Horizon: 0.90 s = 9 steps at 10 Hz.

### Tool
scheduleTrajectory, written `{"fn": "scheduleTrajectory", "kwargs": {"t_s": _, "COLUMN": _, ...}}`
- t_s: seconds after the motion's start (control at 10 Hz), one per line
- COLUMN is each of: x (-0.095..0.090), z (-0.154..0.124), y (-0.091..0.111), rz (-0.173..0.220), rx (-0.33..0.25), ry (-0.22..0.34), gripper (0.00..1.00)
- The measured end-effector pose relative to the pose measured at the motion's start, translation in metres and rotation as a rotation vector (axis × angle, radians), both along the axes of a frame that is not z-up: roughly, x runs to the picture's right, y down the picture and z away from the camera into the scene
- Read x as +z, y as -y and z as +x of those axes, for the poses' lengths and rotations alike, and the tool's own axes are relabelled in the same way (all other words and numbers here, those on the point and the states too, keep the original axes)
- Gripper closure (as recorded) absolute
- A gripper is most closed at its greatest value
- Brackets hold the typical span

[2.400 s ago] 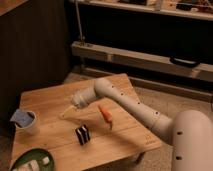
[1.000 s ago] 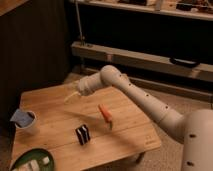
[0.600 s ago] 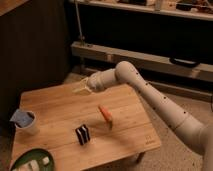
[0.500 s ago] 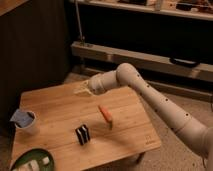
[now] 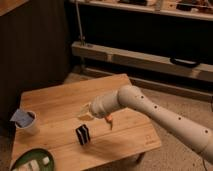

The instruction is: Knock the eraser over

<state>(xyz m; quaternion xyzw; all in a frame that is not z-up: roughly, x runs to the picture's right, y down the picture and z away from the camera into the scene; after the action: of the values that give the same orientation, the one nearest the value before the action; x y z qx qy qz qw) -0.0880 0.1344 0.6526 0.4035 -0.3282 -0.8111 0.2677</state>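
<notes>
In the single camera view, the small black rectangular eraser with white stripes [image 5: 83, 135] stands upright on the light wooden table [image 5: 55, 102], toward the front edge and roughly midway along it. The cream-coloured two-finger gripper [image 5: 84, 113] sits just behind and above the eraser, at the end of the pale perforated arm [image 5: 150, 107] that reaches in from the right. Its fingers are pressed together with nothing between them, so you have a narrow blunt tip to push with. From this angle you cannot tell how high the tip hangs over the tabletop, nor whether it is in line with the eraser or a little beyond it.

My judgement is that you are at the approach, with contact not yet made. To do it well, bring the tip down to the level of the eraser's upper half. Then sweep it against a broad face, so the block tips rather than slides. A low push would likely only shove it along the wood.

The small orange carrot-shaped piece [image 5: 109, 120] lies just right of the eraser, under the wrist. Keep the sweep clear of it. The white cup with a blue insert [image 5: 29, 122] and the green plate [image 5: 20, 161] sit well to the left, out of the way.
</notes>
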Motion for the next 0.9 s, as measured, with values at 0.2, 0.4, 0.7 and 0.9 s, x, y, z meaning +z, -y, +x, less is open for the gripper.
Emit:
{"fn": "scheduleTrajectory", "kwargs": {"t_s": 0.2, "x": -0.008, "z": 0.038, "y": -0.006, "rz": 0.011, "rx": 0.046, "ry": -0.061, "gripper": 1.00}}
{"fn": "scheduleTrajectory", "kwargs": {"t_s": 0.4, "x": -0.012, "z": 0.069, "y": -0.009, "rz": 0.019, "rx": 0.089, "ry": -0.132, "gripper": 1.00}}
{"fn": "scheduleTrajectory", "kwargs": {"t_s": 0.7, "x": 0.006, "z": 0.082, "y": -0.009, "rz": -0.002, "rx": 0.100, "ry": -0.193, "gripper": 1.00}}
{"fn": "scheduleTrajectory", "kwargs": {"t_s": 0.9, "x": 0.027, "z": 0.083, "y": -0.004, "rz": -0.019, "rx": 0.096, "ry": -0.214, "gripper": 1.00}}
